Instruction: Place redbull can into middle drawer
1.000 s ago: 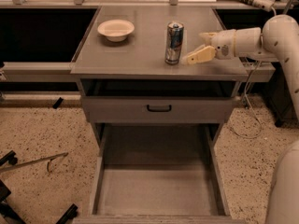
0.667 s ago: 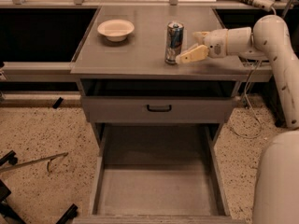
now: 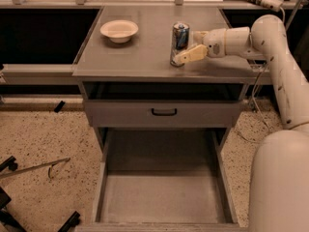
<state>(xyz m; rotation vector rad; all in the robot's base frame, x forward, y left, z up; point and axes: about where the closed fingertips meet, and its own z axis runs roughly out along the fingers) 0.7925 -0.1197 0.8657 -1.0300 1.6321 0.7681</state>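
The redbull can (image 3: 179, 41) stands on the grey cabinet top (image 3: 135, 57), right of the middle. My gripper (image 3: 186, 46) reaches in from the right at can height. It is open, with the near cream finger (image 3: 189, 55) lying along the can's lower front and the other finger behind the can's right side. The can is still on the surface. The middle drawer (image 3: 164, 197) is pulled out wide at the bottom, and its flat grey floor is bare.
A shallow cream bowl (image 3: 119, 30) sits on the top at the back left. A closed drawer front with a black handle (image 3: 164, 112) is above the open drawer. My white arm (image 3: 280, 71) fills the right side. Black stands and a rod (image 3: 34, 168) lie on the speckled floor at the left.
My gripper has moved left toward the can. Its near finger now reaches the can's base, where before it stopped just to the right. The can, bowl and drawer have not moved.
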